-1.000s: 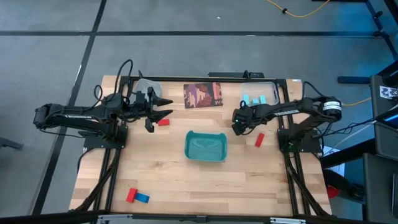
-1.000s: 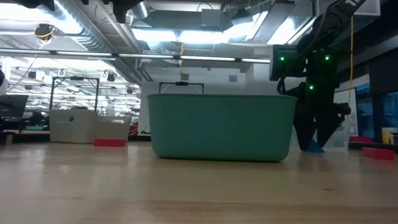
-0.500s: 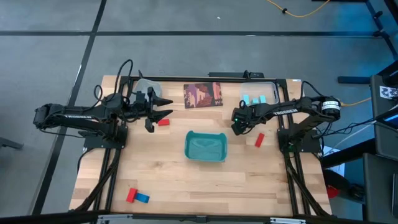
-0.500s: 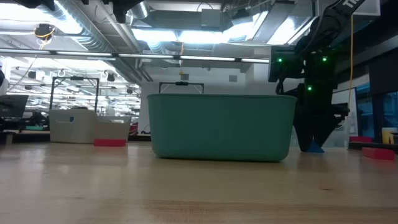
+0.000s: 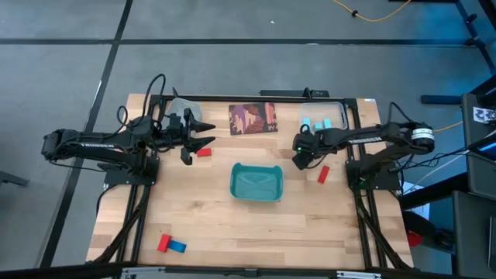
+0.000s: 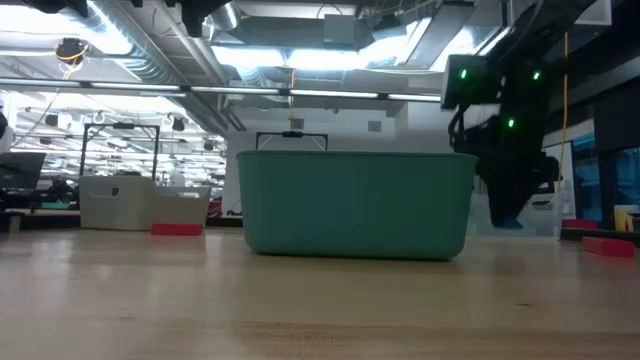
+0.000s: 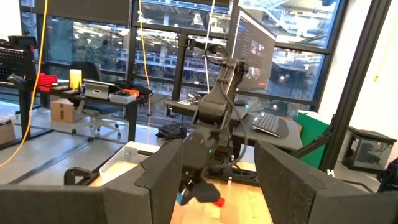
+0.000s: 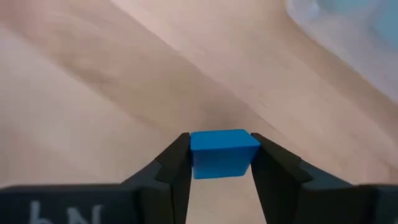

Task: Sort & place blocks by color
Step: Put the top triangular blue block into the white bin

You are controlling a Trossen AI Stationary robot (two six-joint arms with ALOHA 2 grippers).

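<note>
A blue block (image 8: 222,152) sits between the fingers of my right gripper (image 8: 222,163), which is shut on it just right of the teal tray (image 5: 256,183). In the low view the block (image 6: 506,222) hangs a little above the table. My left gripper (image 5: 208,133) stands open at the far left, beside a red block (image 5: 204,153) lying flat on the table. Another red block (image 5: 323,174) lies right of my right gripper (image 5: 301,160). A red block (image 5: 164,244) and a blue block (image 5: 177,247) lie together at the near left. My right gripper pinches the blue block by two opposite side faces (image 8: 199,155), one finger on each side. The fingers (image 6: 500,200) come from above, pointing down. The block hangs level at the fingertips, lifted clear of the table.
A brownish-red printed card (image 5: 253,118) lies at the far middle. A clear container with light cyan blocks (image 5: 324,124) stands at the far right. Another clear container (image 5: 182,107) stands at the far left. Bare wood stretches across the near half.
My right gripper has shut on the blue block, which lay on the table between its open fingers, and has risen a little with it. The block now hangs clear of the table.
</note>
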